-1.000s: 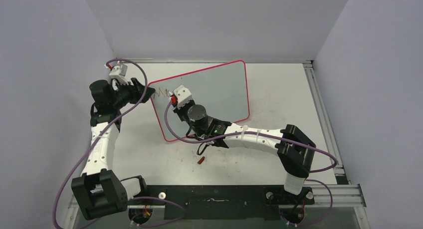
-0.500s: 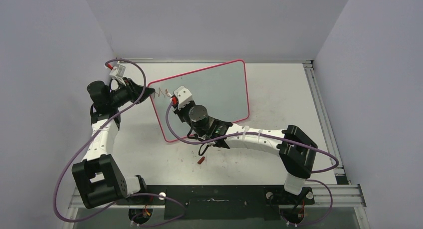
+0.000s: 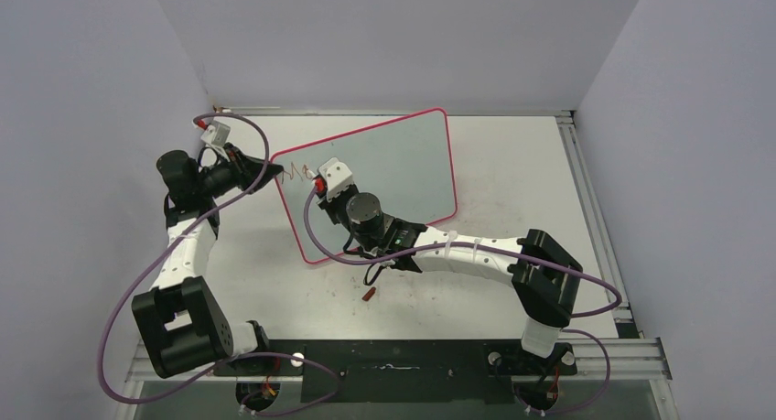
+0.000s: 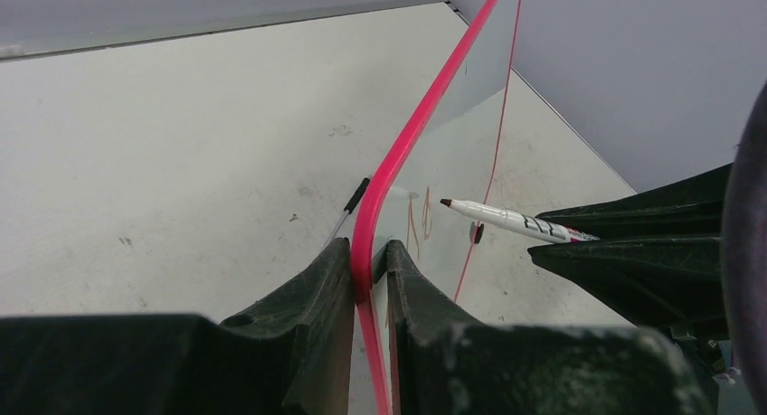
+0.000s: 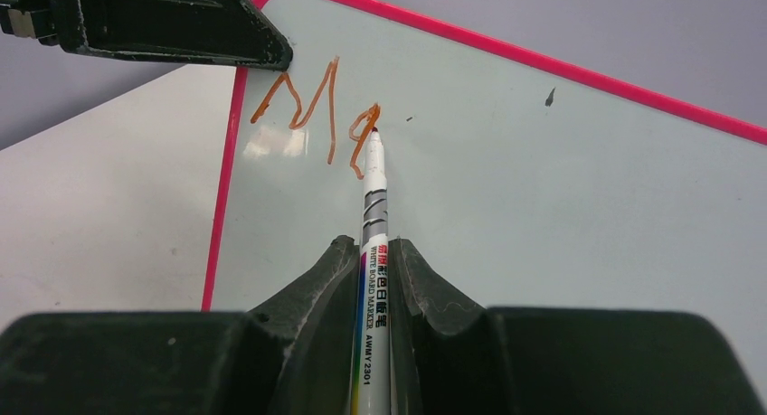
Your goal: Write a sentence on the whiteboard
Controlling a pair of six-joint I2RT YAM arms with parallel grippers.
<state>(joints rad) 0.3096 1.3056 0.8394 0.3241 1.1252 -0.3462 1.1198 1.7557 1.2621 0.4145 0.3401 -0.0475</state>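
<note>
Between the fingers of the left gripper runs the pink-red rim of the whiteboard. The gripper is pressed together on that edge near the board's upper corner, with the board standing on the bench. Just beyond those fingers, on the board's face, sit the first strokes of the sentence: a shaky orange-red "M" and a part-formed second letter. The right gripper pinches a whiteboard marker by its barrel. The marker reaches straight ahead of the fingers, its tip just off the board at the top of that second letter. Seen from the right gripper, the left one's dark finger lies ahead and to the left, over the board's corner just above the "M". Behind the right gripper, near its forearm, a small red object lies on the bench, apart from the board.
</note>
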